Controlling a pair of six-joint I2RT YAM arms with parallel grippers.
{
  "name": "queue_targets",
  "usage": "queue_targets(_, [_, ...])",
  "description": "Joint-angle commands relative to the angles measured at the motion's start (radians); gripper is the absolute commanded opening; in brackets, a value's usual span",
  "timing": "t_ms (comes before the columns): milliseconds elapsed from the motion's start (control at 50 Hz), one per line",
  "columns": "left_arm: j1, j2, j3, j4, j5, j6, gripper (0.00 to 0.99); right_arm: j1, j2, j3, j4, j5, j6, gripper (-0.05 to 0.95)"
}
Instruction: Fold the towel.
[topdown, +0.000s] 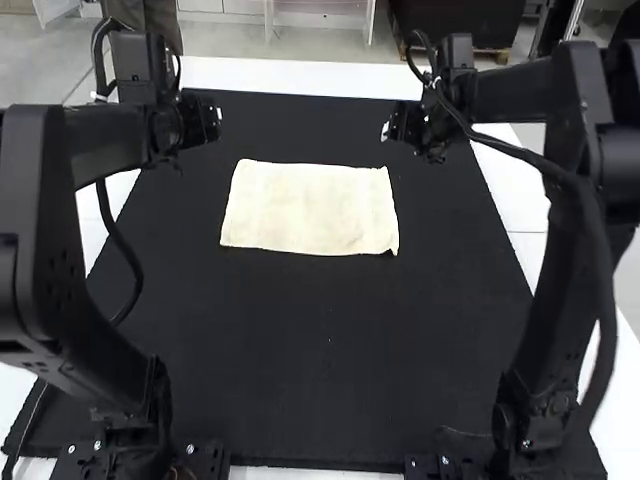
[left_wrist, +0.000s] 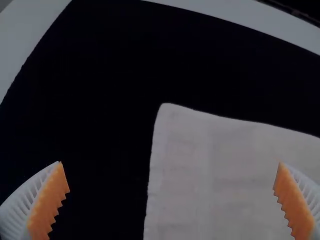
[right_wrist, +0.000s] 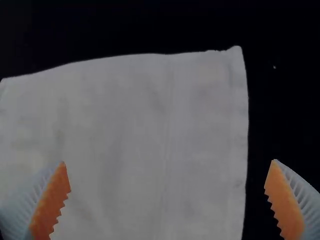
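Note:
In the high view, a cream towel lies flat as a wide rectangle on the black mat. My left gripper is above the mat, beyond the towel's far left corner. On the other side, my right gripper hangs past the far right corner. The left wrist view has my left gripper wide open, a corner of the towel lying below and between its fingers. Seen from the right wrist, my right gripper is also open over the towel, holding nothing.
The black mat extends around the towel on every side. White tabletop borders the mat along its far edge and both sides. The two arms stand at the left and right, with loose cables along them.

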Motion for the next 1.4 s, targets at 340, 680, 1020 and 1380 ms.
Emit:
queue_targets(340, [-0.041,0.271,0.248,0.031,0.017,-0.011,0.969,-0.007,0.144,0.209,-0.016,-0.01,0.052,0.91])
queue_targets(680, [-0.049,0.466,0.484,-0.034,0.047,-0.051,0.969,-0.025,0.25,0.272,-0.014,-0.01,0.058,0.91])
queue_targets(1020, [-0.061,0.482,0.504,-0.041,0.047,-0.049,0.969,-0.051,0.439,0.486,-0.051,-0.008,0.055,0.91])
queue_targets(1380, [-0.061,0.496,0.504,-0.038,0.046,-0.043,0.969,-0.054,0.612,0.73,-0.206,-0.013,0.002,0.91])
